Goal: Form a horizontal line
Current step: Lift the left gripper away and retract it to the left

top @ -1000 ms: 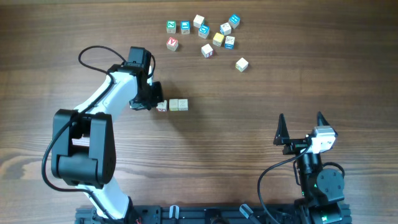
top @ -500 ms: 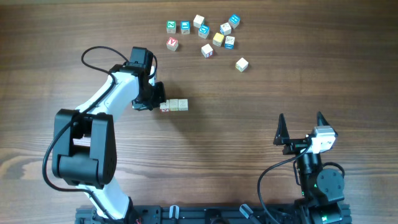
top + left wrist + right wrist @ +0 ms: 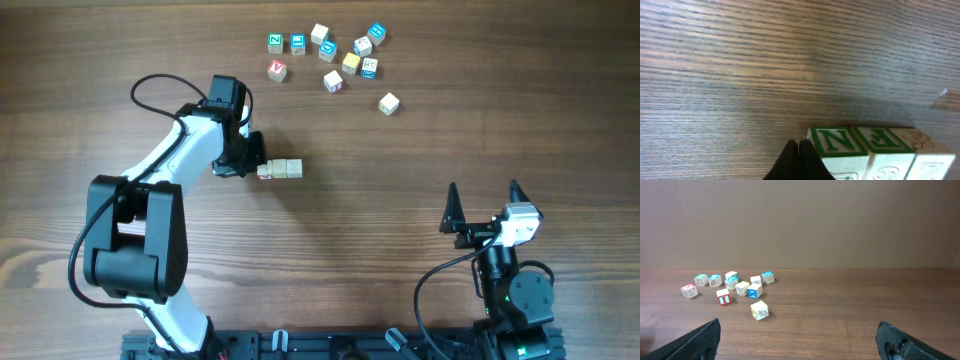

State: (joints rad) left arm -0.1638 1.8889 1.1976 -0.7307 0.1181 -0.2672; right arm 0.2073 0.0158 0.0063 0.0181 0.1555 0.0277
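Sitting near the middle of the wooden table (image 3: 420, 130) is the line of blocks (image 3: 285, 169). It is made of three small cream blocks side by side, edge to edge, going left to right when seen from above. From the left wrist camera the line of blocks (image 3: 875, 150) looks big and close. The first block has a green N on its side, the next has a green F, and the last has a small drawing that is too faint to make out.

The left claw (image 3: 254, 168) is right at the left end of the line. Its two black fingers are pressed together with nothing between them. In the close view the left claw (image 3: 798, 155) looks to be touching the side of the N block. The left arm (image 3: 185, 145) goes up from its black base at the lower left, leans over to the right, then bends down at the wrist so the claw points at the blocks. A black cable (image 3: 134, 96) loops beside it.

Farther away, at the top of the table, lie the loose blocks (image 3: 330, 55) in a messy bunch, with blue, green, red and yellow faces. One block (image 3: 389, 103) sits a little apart from them.

The right arm (image 3: 512, 290) is folded up small over its base at the lower right, well apart from the line. The right claw (image 3: 484, 195) is spread wide and holds nothing, with its tips pointing toward the far side of the table.
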